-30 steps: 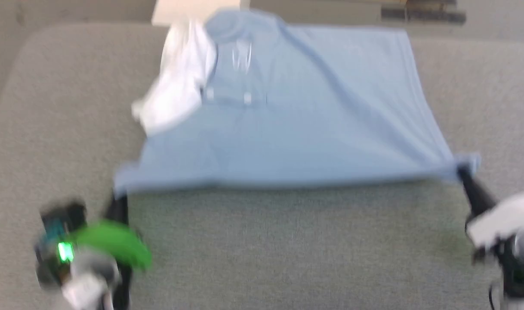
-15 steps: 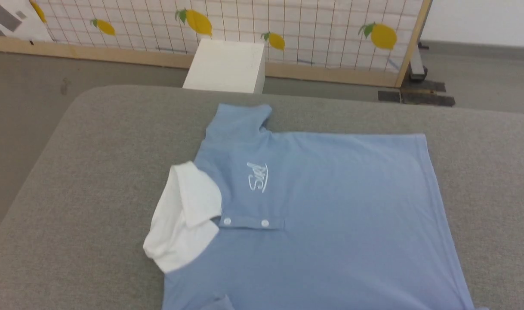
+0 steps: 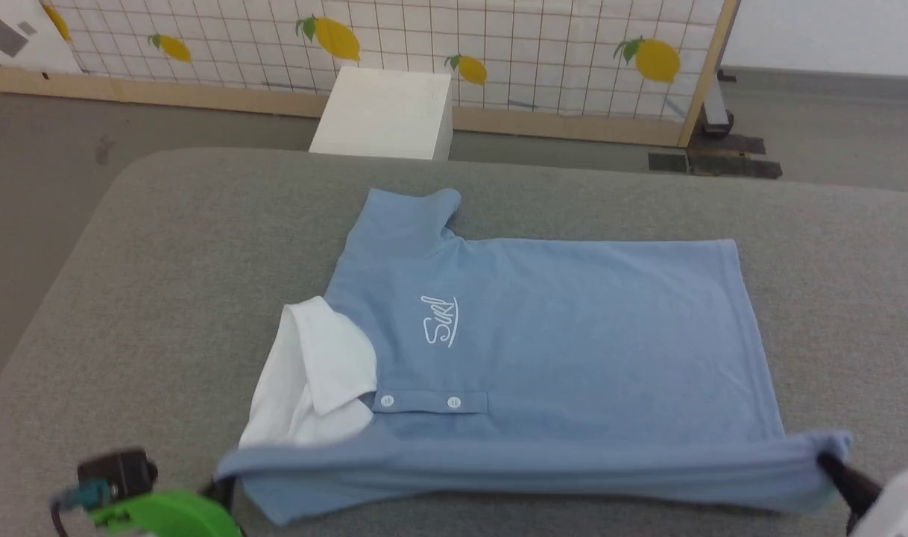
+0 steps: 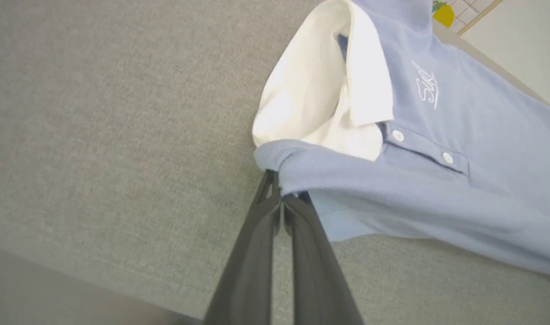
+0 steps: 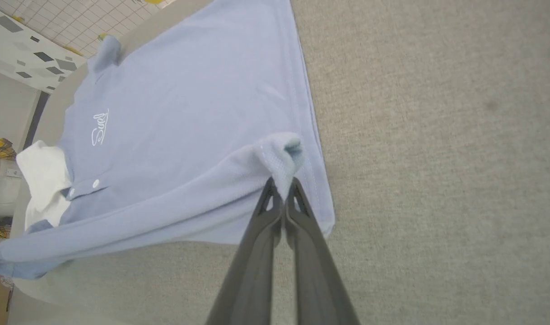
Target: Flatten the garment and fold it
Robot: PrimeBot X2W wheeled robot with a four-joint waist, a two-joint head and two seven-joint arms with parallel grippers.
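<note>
- A broad grey, cloth-covered table [image 3: 163, 298] with rounded corners is carrying everything in the head view.
- A light blue, short-sleeved, soft cloth garment [image 3: 573, 335] is lying spread across the table's middle. Its neck is pointing to 9 o'clock and one sleeve to 11 o'clock. Its 6 o'clock edge is hanging raised off the table, stretched between two corners.
- A wood-framed white grid screen [image 3: 543, 52] printed with yellow lemons is standing at 12 o'clock.
- A white box [image 3: 383, 112] is sitting just before the screen.
- The left claw [image 4: 281, 201], at 7 o'clock, is clenching the garment's raised corner beside the neck.
- The right claw [image 5: 284, 189], at 5 o'clock, is pinching the opposite raised corner.
- A white fold-over collar [image 3: 327, 358] is lying open at 9 o'clock.
- White cursive lettering [image 3: 439, 321] is showing on the chest.
- Two small white buttons [image 3: 387, 401] are sitting just beside the collar.
</note>
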